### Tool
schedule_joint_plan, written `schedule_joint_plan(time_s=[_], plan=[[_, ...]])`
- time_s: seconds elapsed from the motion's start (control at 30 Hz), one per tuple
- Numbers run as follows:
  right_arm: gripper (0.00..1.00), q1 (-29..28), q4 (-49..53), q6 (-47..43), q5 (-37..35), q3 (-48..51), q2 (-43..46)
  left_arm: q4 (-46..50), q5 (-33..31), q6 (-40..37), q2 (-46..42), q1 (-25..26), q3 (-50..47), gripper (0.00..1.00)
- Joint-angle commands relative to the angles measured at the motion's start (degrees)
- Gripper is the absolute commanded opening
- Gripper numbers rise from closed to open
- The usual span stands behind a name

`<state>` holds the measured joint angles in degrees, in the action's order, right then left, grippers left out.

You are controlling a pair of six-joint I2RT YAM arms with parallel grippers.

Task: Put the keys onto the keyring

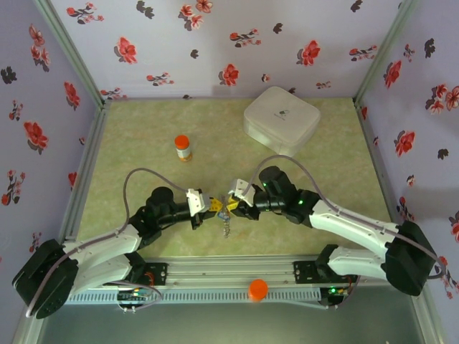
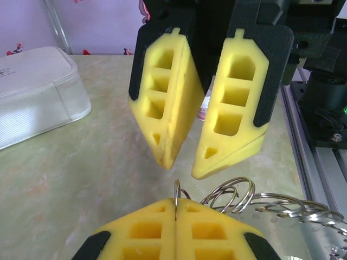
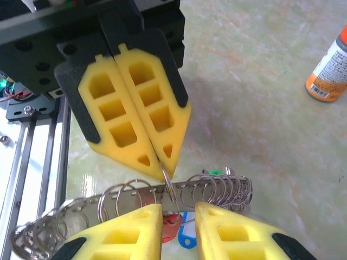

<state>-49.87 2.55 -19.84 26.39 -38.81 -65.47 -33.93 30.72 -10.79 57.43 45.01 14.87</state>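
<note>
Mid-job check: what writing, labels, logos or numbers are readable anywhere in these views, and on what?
No text reads clearly in any view.
Bottle label: a barcode and some print, too blurred to read.
White case lid: a small dark logo, too small to read.
Blue key tag: pale insert, no writing that I can make out.

Counted two grippers, the left gripper (image 1: 213, 206) and the right gripper (image 1: 231, 208), with four yellow fingers (image 2: 162, 108) between them. Found one orange-capped bottle (image 1: 183, 147), one white zipped case (image 1: 281, 119), one loose orange cap (image 1: 257, 289). Made out one keyring (image 3: 214, 187) of wire loops, one red key tag (image 3: 169, 223), one blue key tag (image 3: 188, 236); the rest too bunched to count.
</note>
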Motion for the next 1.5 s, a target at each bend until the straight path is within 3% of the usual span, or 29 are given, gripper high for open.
schedule_joint_plan(time_s=[0.0,0.27,0.6,0.73,0.8,0.87,0.93,1.03,1.37,1.47], plan=[[0.24,0.1,-3.1,1.9,1.7,0.2,-1.1,-3.7,1.3,0.7,0.1,0.2,-0.2,0.00],[0.23,0.1,-4.4,2.1,2.5,-0.6,-4.5,-1.8,1.4,0.5,-0.3,0.2,0.2,0.00],[0.11,0.1,-6.3,3.0,5.6,-0.7,-5.3,-1.2,1.4,0.6,-0.5,0.2,0.2,0.00],[0.00,0.2,-5.0,2.4,6.0,-1.2,-5.4,-0.1,1.0,0.5,-0.9,0.2,0.4,0.00],[0.00,0.1,-2.5,1.2,5.0,-2.1,-5.2,1.0,0.0,0.7,-1.5,0.2,0.5,0.17],[0.00,0.1,1.8,-0.8,3.5,-3.8,-5.2,7.9,-1.0,-0.8,-2.8,0.2,1.9,0.24],[0.00,-0.4,6.5,-3.2,1.1,-5.8,-5.6,17.6,-2.4,-4.0,-4.1,0.6,6.0,0.24],[0.00,-1.7,10.4,-5.9,-2.1,-8.0,-6.8,22.9,-4.6,-5.3,-5.8,0.9,7.0,0.24],[0.00,-5.6,14.5,-9.3,-5.4,-13.4,-10.3,23.7,-4.5,-5.6,-4.1,0.9,8.5,0.23],[0.00,-6.2,14.7,-9.6,-5.1,-14.1,-10.6,22.8,-4.1,-5.7,-3.1,0.9,8.7,0.17]])
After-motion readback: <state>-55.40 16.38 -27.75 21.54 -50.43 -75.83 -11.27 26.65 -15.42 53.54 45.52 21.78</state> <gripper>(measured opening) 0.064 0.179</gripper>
